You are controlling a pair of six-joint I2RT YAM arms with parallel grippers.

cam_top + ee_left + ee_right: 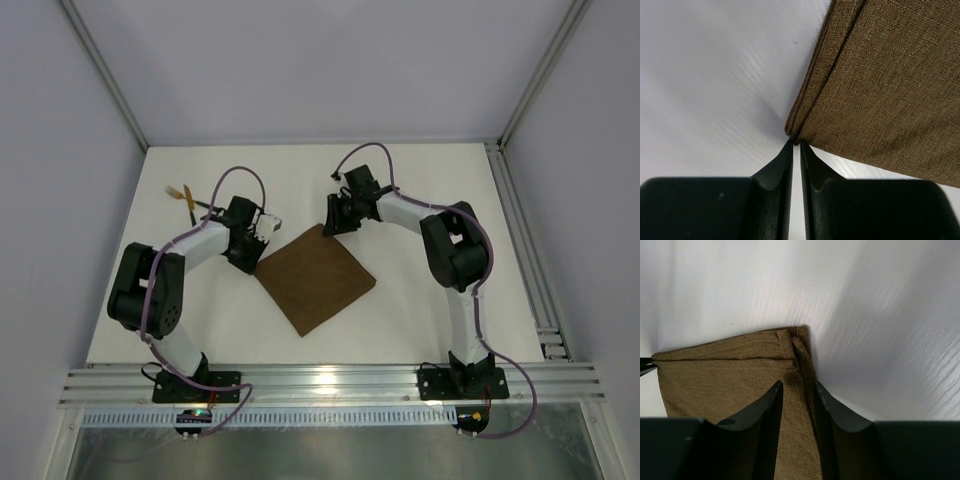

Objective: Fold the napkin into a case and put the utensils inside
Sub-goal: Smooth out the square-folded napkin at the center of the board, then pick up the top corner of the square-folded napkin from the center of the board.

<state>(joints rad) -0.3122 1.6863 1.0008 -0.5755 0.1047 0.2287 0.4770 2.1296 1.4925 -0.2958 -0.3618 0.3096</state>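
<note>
Nearly closed left jaws nipping corner of folded brown napkin (880, 90) at their tips; right jaws part-open, another corner's fold between.

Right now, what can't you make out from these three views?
- utensils: seen in the top view only, too small to tell the pieces apart.
- left gripper: jaws nearly closed at the napkin corner. Whether cloth is pinched is unclear in the left wrist view, and the wrist covers it from above.
- right gripper: straddles a folded edge, and its own fingers hide any contact.
- Napkin's layer count: cut off by the frame edges in both wrist views.
</note>
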